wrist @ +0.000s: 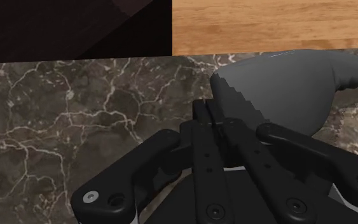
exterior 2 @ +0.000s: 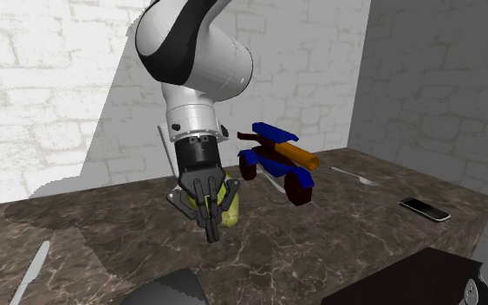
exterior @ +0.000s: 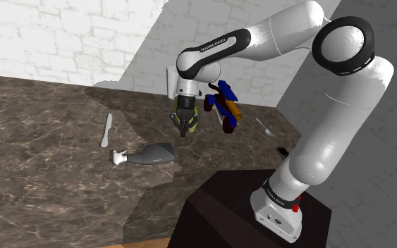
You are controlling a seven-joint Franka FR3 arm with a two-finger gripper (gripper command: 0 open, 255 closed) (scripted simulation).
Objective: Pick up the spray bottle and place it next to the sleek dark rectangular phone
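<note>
Both exterior views look across the counter (exterior: pixel 38 184) from beside the stand (exterior: pixel 221 208), the second lower and nearer.

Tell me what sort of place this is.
Probably a kitchen in a house: a dark marble countertop, a white brick wall behind it, and a white knife lying on top.

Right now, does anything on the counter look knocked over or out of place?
Yes. The grey spray bottle lies on its side on the dark marble counter rather than standing upright; nothing looks spilled.
</note>
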